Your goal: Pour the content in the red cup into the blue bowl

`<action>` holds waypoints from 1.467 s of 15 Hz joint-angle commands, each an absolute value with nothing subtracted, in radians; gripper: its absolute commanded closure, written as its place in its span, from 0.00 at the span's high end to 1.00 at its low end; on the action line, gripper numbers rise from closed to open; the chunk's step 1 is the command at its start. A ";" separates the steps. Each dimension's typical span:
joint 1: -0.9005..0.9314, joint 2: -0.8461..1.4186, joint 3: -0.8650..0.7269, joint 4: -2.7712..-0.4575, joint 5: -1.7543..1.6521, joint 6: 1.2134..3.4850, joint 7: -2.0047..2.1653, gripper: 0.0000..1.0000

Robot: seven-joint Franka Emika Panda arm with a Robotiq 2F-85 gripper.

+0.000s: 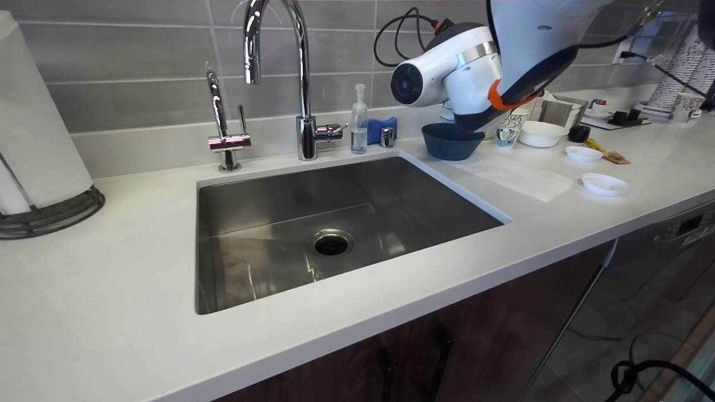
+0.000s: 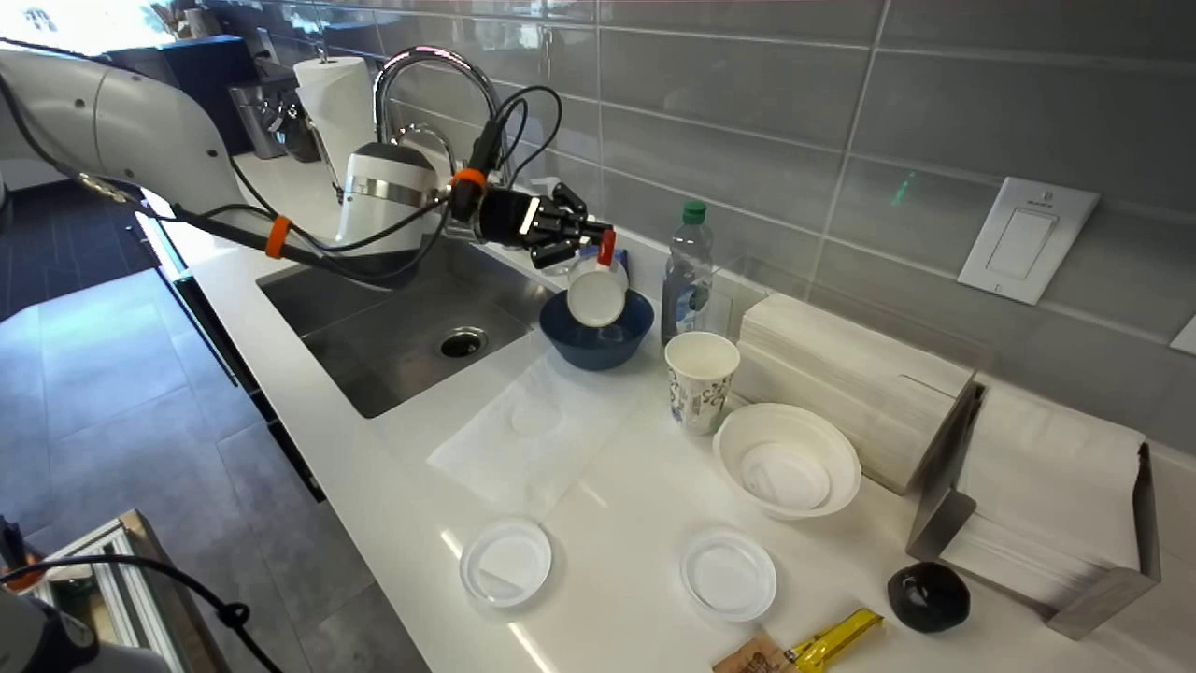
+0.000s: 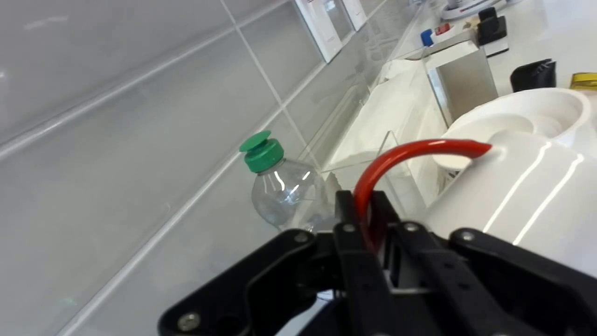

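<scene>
The red cup (image 2: 596, 301) looks white on its body, with a red loop handle. It is tipped well over above the blue bowl (image 2: 587, 353), its mouth facing down and outward. My gripper (image 2: 600, 234) is shut on the handle. In the wrist view the gripper (image 3: 366, 205) pinches the handle between its fingertips, and the cup's white side (image 3: 522, 200) is at the right. The blue bowl (image 1: 447, 148) sits upright on the counter by the sink corner. In that exterior view the arm hides the cup and fingers. I cannot tell whether anything is flowing out.
A clear bottle with a green cap (image 2: 690, 271) stands close beside the bowl, with a patterned paper cup (image 2: 701, 397) near it. White bowls (image 2: 846, 477), napkin holders (image 2: 1103, 584) and small white dishes (image 2: 505, 561) lie farther along. The sink (image 1: 268, 195) and faucet (image 1: 304, 72) are beside the bowl.
</scene>
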State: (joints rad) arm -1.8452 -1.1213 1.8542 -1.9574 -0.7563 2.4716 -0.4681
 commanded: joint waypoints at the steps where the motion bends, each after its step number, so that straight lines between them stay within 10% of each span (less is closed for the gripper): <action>1: -1.804 -1.010 1.834 -2.031 -0.716 2.425 -0.488 0.03; 22: -1.267 -0.896 1.389 -2.490 -0.724 2.619 0.243 0.03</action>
